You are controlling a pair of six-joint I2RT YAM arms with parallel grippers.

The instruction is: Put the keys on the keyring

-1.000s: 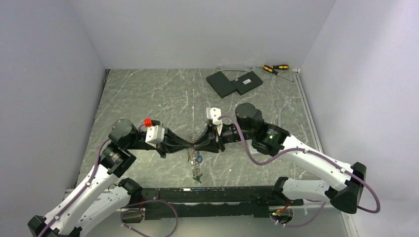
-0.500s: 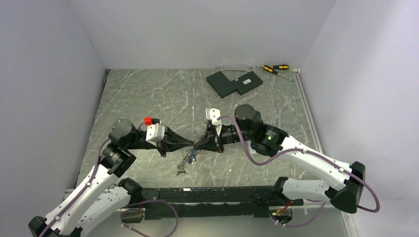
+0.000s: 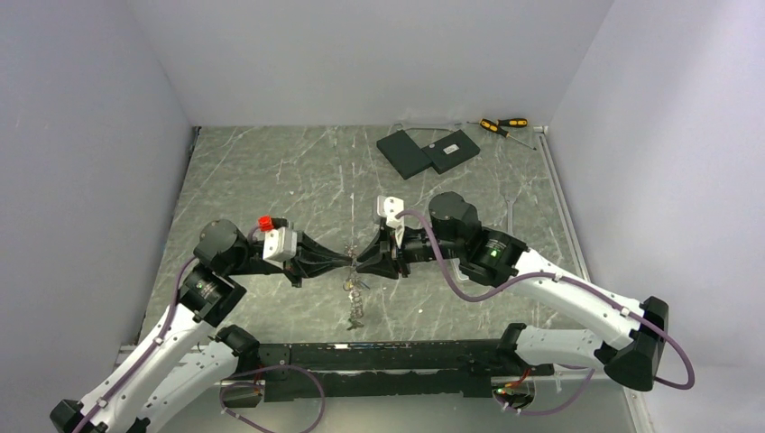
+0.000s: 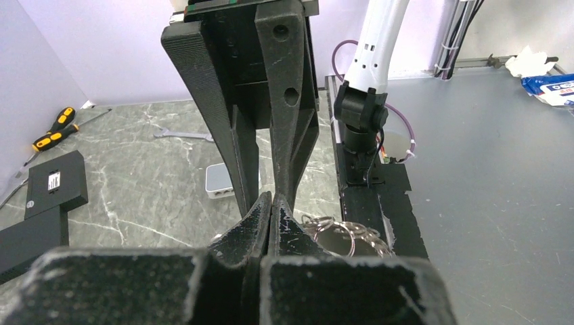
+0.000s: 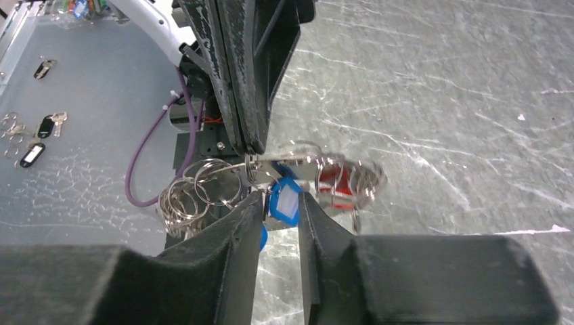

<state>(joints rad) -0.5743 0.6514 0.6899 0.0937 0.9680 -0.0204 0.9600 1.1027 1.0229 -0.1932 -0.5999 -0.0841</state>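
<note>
The left gripper [image 3: 346, 262] is seen fully closed, its tips clamped on a thin metal ring of the keyring [image 5: 203, 184]. The right gripper [image 5: 281, 203] is met tip to tip with it over mid-table [image 3: 271, 171]. Its jaws are held partly apart, and a blue tag [image 5: 284, 204] is caught in the gap. Contact with the pads cannot be told. A red tag [image 5: 334, 181] and blurred rings are seen just beside it. The keys [image 3: 354, 302] are strung in a bunch below both tips. Screwdrivers [image 3: 502, 125] and black slabs [image 3: 428, 151] are left at the far edge.
</note>
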